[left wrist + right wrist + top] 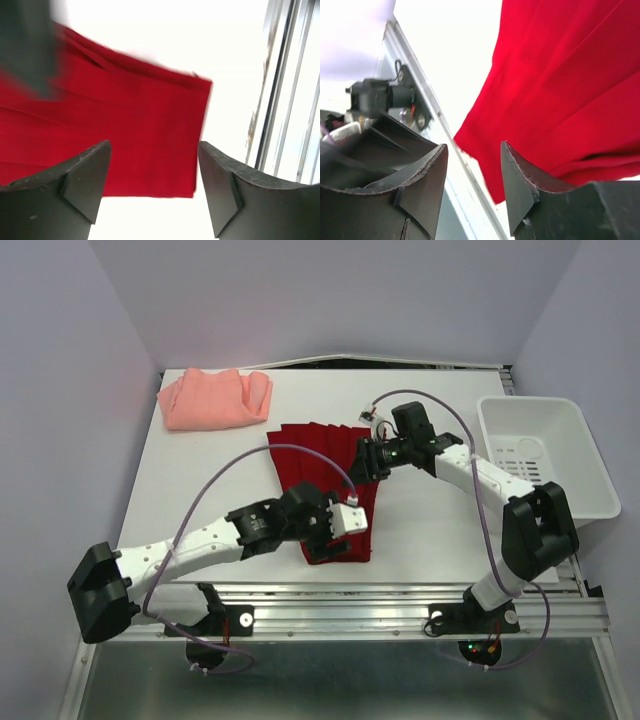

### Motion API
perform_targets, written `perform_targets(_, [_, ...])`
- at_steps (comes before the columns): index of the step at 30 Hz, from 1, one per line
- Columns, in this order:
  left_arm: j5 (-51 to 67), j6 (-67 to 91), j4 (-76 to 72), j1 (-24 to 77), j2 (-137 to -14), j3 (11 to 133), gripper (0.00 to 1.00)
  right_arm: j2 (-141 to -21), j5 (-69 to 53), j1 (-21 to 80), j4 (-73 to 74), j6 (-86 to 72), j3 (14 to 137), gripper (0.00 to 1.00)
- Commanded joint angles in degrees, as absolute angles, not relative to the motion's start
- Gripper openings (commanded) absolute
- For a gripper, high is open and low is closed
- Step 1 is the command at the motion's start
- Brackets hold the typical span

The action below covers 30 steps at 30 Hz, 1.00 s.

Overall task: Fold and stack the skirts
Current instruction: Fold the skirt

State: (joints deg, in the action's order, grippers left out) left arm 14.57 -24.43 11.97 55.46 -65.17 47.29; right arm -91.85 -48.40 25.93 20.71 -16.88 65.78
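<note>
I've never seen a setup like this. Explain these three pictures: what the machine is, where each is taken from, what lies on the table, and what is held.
This is a robot with two arms bolted at the near edge of a table: the left arm and the right arm. The wide picture looks down from above and behind them. The other two come from cameras on the wrists, each showing its own dark fingers up close. On the table a red skirt lies spread in the middle and a pink skirt lies folded near the far left corner; a white bin stands at the right. The left fingers and the right fingers are open over the red skirt, holding nothing.
</note>
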Motion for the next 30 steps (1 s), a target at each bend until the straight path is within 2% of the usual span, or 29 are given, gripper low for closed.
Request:
perform_targets(1, [-4.5,-26.5,12.2,64.8,-68.0,43.1,0.85,-94.8,-44.3,26.1,18.7,-16.5,67.9,0.52])
perform_targets(6, [-14.0,-26.4,6.9,70.9,-75.0,40.9,0.87,-100.6,-44.6,26.1,17.1,-16.9,69.8,0.5])
perform_targets(11, [-17.7,-26.9,2.4,74.2,-81.5,40.6,0.87,-105.4,-43.9,26.1,14.7,-17.4,70.2,0.49])
perform_targets(15, [-19.8,-26.4,1.1,74.3,-86.3,41.9,0.81,-107.4,-44.1,26.1,13.7,-17.3,69.8,0.48])
perform_targets(16, [-19.3,-26.6,1.1,74.3,-87.3,41.9,0.76,-107.9,-44.0,26.1,13.7,-17.3,69.7,0.48])
perform_targets(21, [-19.4,-27.2,0.5,76.5,-88.4,41.0,0.74,-110.1,-43.9,26.1,13.7,-17.0,69.2,0.47])
perform_targets(22, [-20.4,-27.2,0.6,77.2,-89.9,40.9,0.66,-110.3,-43.8,26.1,13.7,-16.9,69.2,0.47])
perform_targets(25, [-23.5,-26.7,0.5,77.3,-91.7,40.6,0.55,-110.3,-44.0,26.1,13.6,-16.7,69.2,0.47])
perform_targets(26, [-24.1,-26.6,0.5,77.3,-92.2,40.7,0.49,-110.1,-44.0,26.1,13.6,-16.4,69.3,0.47])
perform_targets(30, [-22.6,-26.2,4.9,77.3,-89.7,42.9,0.45,-109.0,-43.0,26.1,14.2,-14.4,70.7,0.47])
